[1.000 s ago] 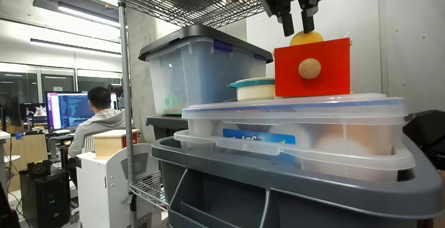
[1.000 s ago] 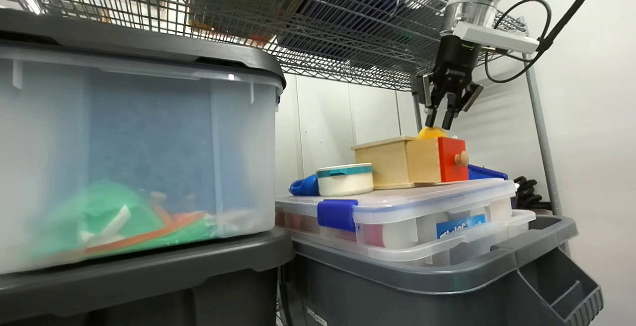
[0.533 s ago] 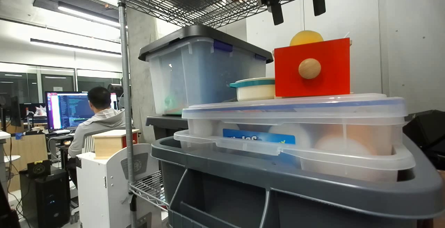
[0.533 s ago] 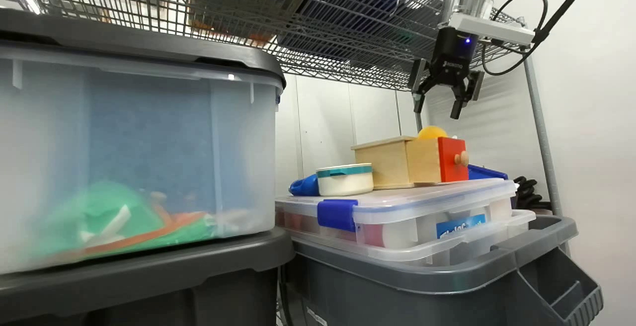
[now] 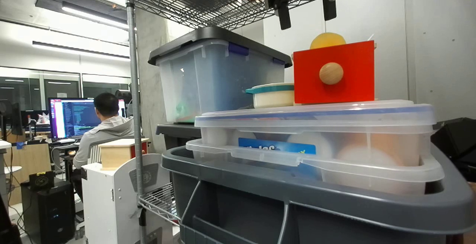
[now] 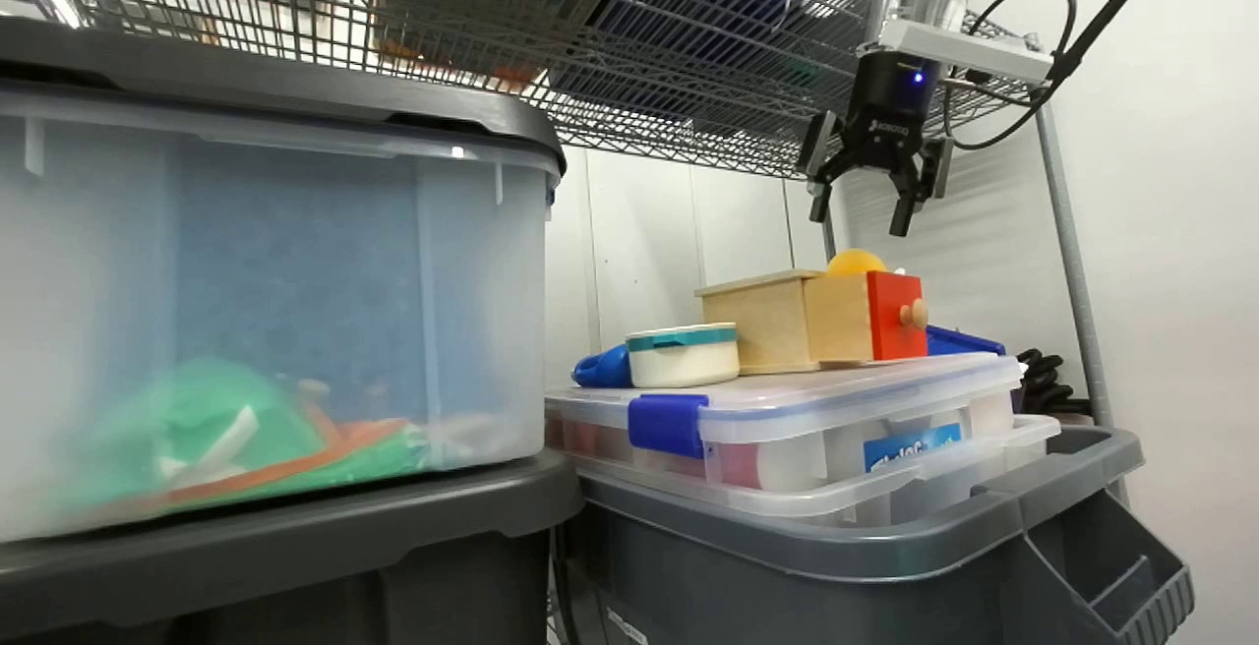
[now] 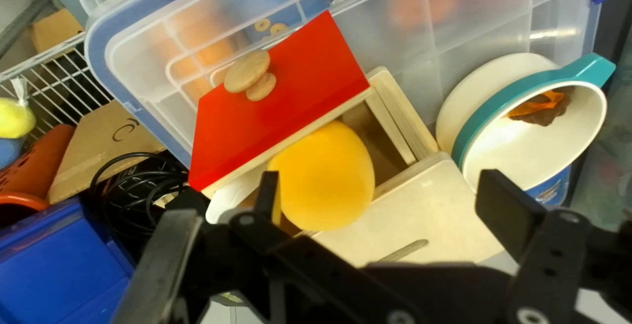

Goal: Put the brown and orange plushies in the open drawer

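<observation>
Orange ball-shaped plushie point(image 7: 326, 176) is sitting in the red-fronted wooden drawer point(image 7: 291, 92), the black hand point(image 6: 859, 215) hanging wide and empty above; the brown plushie's placement is going unconfirmed.

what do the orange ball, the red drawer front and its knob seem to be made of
Orange ball: matte, maybe plush or foam; no sharp glare shows.
Red drawer front: probably smooth painted wood; its edge looks pale and bare.
Knob: likely bare wood, tan with faint grain.
</observation>
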Controlling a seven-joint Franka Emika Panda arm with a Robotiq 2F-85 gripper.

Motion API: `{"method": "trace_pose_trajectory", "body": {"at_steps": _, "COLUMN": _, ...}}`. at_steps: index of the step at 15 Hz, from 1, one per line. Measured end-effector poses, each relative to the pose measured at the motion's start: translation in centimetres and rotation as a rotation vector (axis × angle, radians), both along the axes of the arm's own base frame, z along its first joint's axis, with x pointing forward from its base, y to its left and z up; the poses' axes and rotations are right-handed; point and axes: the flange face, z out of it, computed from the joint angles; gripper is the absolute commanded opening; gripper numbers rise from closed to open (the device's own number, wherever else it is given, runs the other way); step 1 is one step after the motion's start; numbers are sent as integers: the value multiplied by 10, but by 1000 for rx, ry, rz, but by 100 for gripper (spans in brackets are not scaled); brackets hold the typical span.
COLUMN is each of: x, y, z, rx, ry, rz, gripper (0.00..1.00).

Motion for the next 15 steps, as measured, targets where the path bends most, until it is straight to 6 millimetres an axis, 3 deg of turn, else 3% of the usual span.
{"method": "trace_pose_trajectory", "body": {"at_steps": 6, "x": 1, "y": 21, "z": -5, "rx": 6, "ry": 28, "rz": 39, "gripper": 100}}
{"method": "trace_pose_trajectory", "body": {"at_steps": 15, "x": 3, "y": 75, "z": -17, "rx": 8, "ry": 55, "rz": 128, "gripper": 100}}
